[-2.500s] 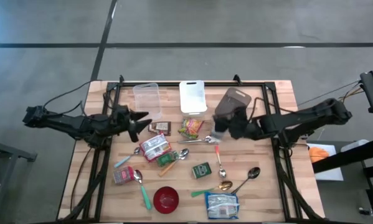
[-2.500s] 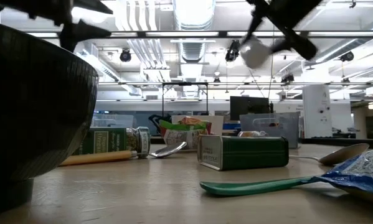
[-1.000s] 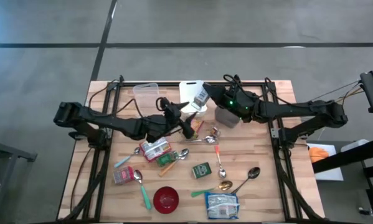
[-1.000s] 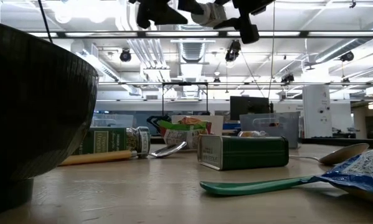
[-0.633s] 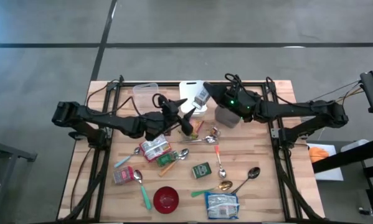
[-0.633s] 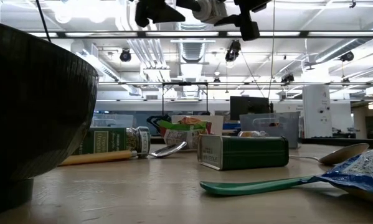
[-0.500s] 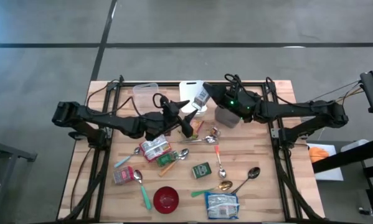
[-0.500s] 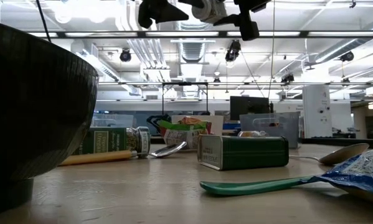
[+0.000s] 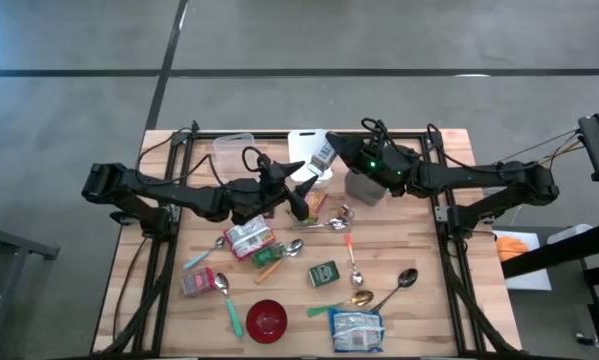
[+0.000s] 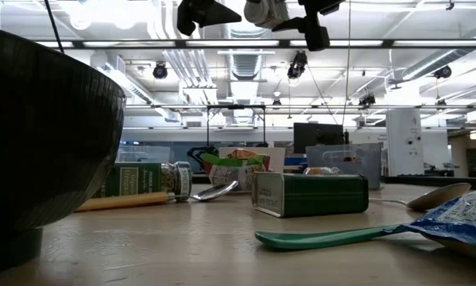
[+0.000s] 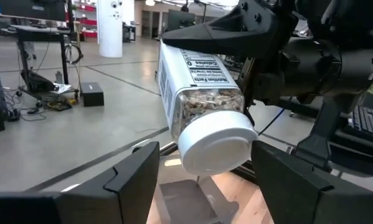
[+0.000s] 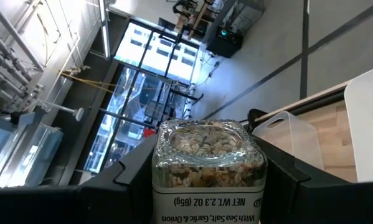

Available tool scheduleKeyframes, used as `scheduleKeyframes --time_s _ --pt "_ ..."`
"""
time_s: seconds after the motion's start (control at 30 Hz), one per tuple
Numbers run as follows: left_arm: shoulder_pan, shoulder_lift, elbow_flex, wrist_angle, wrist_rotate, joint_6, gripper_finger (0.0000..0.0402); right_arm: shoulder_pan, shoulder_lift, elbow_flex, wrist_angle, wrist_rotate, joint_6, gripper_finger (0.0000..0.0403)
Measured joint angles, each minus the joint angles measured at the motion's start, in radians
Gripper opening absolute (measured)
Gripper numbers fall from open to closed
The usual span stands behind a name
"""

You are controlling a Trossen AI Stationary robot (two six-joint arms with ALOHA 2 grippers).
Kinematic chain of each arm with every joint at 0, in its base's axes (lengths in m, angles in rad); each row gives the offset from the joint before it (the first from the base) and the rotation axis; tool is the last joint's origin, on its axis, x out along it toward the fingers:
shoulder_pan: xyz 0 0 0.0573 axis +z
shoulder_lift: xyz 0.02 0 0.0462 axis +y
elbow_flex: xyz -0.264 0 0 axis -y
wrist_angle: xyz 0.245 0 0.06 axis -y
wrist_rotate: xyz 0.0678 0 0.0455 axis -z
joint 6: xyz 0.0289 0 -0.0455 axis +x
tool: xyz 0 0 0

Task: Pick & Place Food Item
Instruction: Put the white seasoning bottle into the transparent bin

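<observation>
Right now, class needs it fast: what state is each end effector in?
Left end effector: open, fingers either side of the spice jar's white cap, not gripping.
Right end effector: shut on the spice jar.

Both claws meet above the bench's (image 9: 449,150) far-middle strip, so you've no clear way through there: the right claw (image 9: 335,140) clamps the spice jar (image 9: 322,157) w/ the left claw (image 9: 301,190) spread just beside its lid end. Under them sit the white lid (image 9: 309,145), clear tub (image 9: 234,152), grey container (image 9: 364,186) & snack packet (image 9: 306,205). Bench centre is crowded too: foil pouch (image 9: 249,237), spoons (image 9: 354,268), green tin (image 9: 324,273). Near edge is blocked by the red bowl (image 9: 266,320) & blue bag (image 9: 357,330). You'll find bare wood at the near left corner, near right corner & far right corner.
</observation>
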State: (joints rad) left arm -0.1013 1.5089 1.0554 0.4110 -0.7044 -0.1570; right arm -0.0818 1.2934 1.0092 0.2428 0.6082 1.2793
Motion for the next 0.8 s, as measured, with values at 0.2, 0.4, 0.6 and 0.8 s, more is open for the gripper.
scheduleKeyframes --time_s 0.2,0.4,0.6,0.8 --pt "0.010 0.004 0.000 -0.021 0.002 0.007 0.0326 0.000 0.000 0.000 0.001 -0.003 0.024 0.0187" --pt "0.016 0.006 0.000 -0.015 -0.001 0.002 0.0381 0.000 0.000 -0.001 0.007 -0.004 0.029 0.0187" --pt "0.020 0.007 0.004 0.029 -0.002 -0.001 0.0394 0.000 0.001 -0.001 0.009 -0.006 0.044 0.0187" --pt "0.021 0.012 0.005 0.029 -0.002 0.033 0.0380 0.001 0.028 0.000 0.045 -0.013 0.061 0.0187"
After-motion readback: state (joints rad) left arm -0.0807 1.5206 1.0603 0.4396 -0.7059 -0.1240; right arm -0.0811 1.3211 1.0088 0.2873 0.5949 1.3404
